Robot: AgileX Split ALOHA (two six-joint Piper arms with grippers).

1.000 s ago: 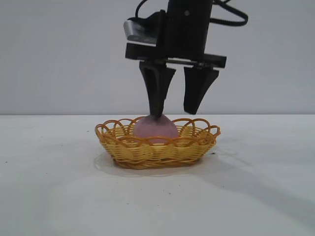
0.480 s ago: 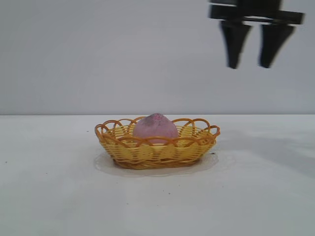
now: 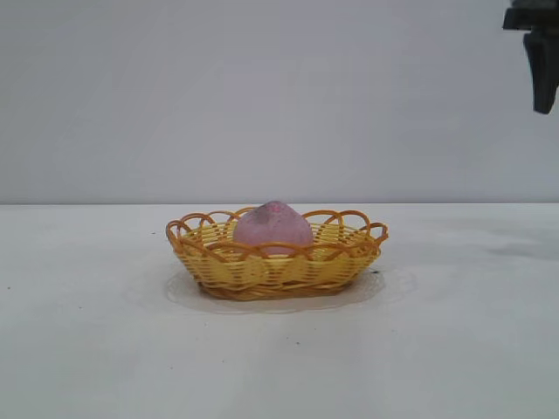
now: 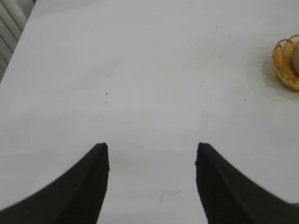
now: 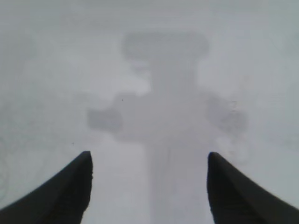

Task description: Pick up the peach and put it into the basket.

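Exterior view: the peach (image 3: 272, 225) rests inside the woven basket (image 3: 276, 264), its dull pink dome rising just above the scalloped orange-brown rim. The basket stands on the white counter (image 3: 105, 349), near the middle of the view. One dark finger of the right end effector (image 3: 543, 65) shows at the upper right edge, high above the counter and well apart from the basket.

Right wrist view: the right end effector (image 5: 149, 161) points down at bare counter, its two fingers spread wide with nothing between them; a blurred shadow of the arm lies on the surface below.

Left wrist view: the left end effector (image 4: 152, 154) hangs over the counter with its fingers parted and empty. The basket (image 4: 286, 65) appears only partly, at the frame's edge, well apart from it.
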